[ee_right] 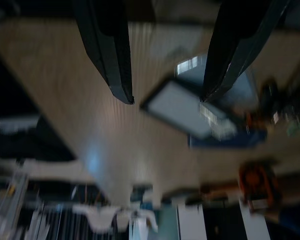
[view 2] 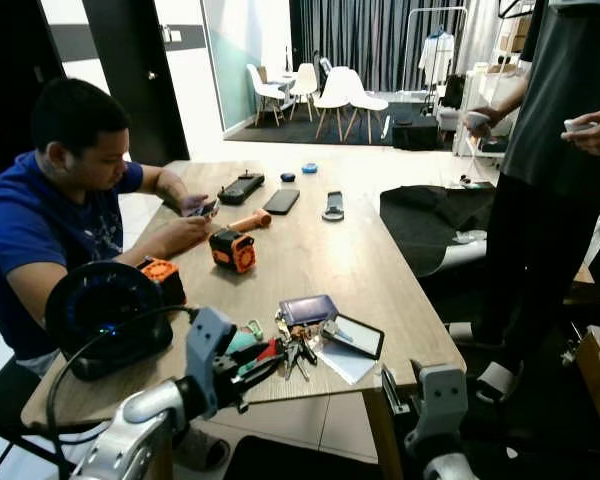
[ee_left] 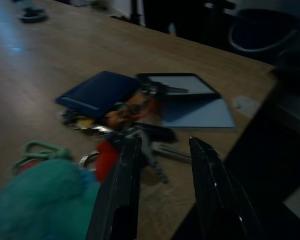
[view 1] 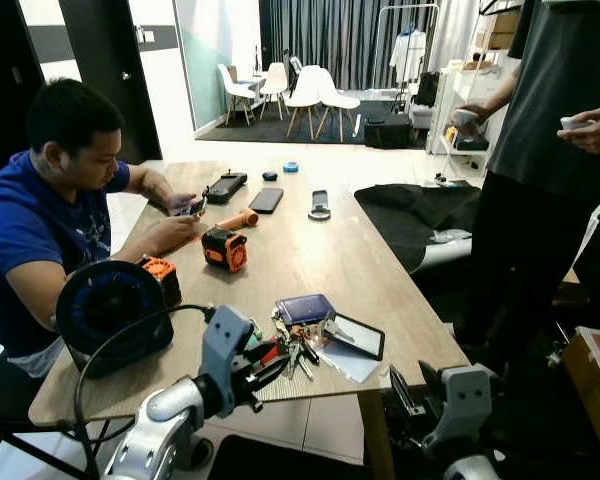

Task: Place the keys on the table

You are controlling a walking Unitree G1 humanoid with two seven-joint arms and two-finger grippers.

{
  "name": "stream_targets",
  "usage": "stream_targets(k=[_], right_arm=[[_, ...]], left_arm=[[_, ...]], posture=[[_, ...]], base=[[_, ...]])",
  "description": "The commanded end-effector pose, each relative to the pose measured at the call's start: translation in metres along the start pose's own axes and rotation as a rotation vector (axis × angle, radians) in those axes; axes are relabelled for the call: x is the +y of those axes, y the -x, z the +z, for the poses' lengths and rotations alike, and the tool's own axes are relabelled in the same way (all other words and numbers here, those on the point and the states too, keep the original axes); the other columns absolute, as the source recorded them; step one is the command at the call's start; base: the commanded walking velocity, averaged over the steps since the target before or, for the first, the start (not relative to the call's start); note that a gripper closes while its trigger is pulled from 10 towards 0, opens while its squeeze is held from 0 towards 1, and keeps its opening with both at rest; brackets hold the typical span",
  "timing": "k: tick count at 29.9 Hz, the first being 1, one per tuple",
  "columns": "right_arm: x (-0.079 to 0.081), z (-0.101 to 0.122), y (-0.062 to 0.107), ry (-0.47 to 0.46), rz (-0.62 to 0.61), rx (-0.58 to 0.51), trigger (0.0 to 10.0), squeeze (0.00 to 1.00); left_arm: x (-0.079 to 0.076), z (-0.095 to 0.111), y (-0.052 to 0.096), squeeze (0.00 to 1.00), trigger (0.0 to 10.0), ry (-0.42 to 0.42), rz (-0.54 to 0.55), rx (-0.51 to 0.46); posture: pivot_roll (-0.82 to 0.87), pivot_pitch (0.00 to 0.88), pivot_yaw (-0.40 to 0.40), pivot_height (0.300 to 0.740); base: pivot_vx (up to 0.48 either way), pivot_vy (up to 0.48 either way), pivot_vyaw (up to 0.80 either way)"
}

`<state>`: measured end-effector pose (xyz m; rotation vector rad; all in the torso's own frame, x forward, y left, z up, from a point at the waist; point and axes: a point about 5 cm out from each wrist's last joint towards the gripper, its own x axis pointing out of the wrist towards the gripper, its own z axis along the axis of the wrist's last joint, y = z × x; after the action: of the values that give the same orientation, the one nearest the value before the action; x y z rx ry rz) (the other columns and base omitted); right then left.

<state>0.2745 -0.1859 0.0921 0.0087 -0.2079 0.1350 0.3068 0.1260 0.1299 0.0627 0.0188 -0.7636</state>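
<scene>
A bunch of keys [view 1: 298, 352] with red and orange tags lies on the wooden table [view 1: 310, 250] near its front edge. Beside it are a blue wallet [view 1: 304, 308] and a black-framed card holder [view 1: 355, 335]. My left gripper [view 1: 275, 365] hovers just at the keys, open, with nothing between its fingers; in the left wrist view the keys [ee_left: 135, 132] rest on the wood just past the fingertips [ee_left: 130, 150]. A teal fluffy charm [ee_left: 45, 200] lies close to that gripper. My right gripper [view 1: 400, 388] hangs open near the table's front corner, and in the right wrist view it [ee_right: 167, 97] points at the card holder.
A seated person [view 1: 50, 210] works at the table's left side and another person [view 1: 550, 150] stands at the right. A round black device [view 1: 110, 315], an orange tape measure [view 1: 224, 249] and phones [view 1: 266, 199] sit on the table. A black-draped seat [view 1: 420, 215] stands to the right.
</scene>
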Motion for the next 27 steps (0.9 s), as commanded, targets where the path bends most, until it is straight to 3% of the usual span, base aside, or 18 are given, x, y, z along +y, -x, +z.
stream_targets(k=[1,12,13,27], right_arm=[[-0.013,0.004,-0.005,-0.010,-0.081,-0.003,10.0,0.00],[-0.046,0.005,-0.034,0.049,-0.144,0.119,10.0,0.00],[-0.052,0.005,-0.043,0.057,-0.153,0.158,10.0,0.00],[-0.061,0.021,-0.081,0.002,-0.137,0.180,10.0,0.00]], left_arm=[[0.008,-0.005,0.007,0.00,10.0,-0.032,0.060,0.038],[0.004,-0.002,0.001,0.00,10.0,-0.034,0.077,0.024],[0.003,-0.003,-0.002,0.00,10.0,-0.041,0.098,0.036],[-0.004,-0.001,-0.010,0.00,10.0,-0.024,0.097,0.032]], posture=[[0.03,0.030,0.043,0.740],[0.03,0.042,0.042,0.740],[0.03,0.049,0.045,0.740],[0.04,0.080,0.041,0.740]], base=[[0.000,0.000,0.00],[0.000,0.000,0.00],[0.000,0.000,0.00],[0.000,0.000,0.00]])
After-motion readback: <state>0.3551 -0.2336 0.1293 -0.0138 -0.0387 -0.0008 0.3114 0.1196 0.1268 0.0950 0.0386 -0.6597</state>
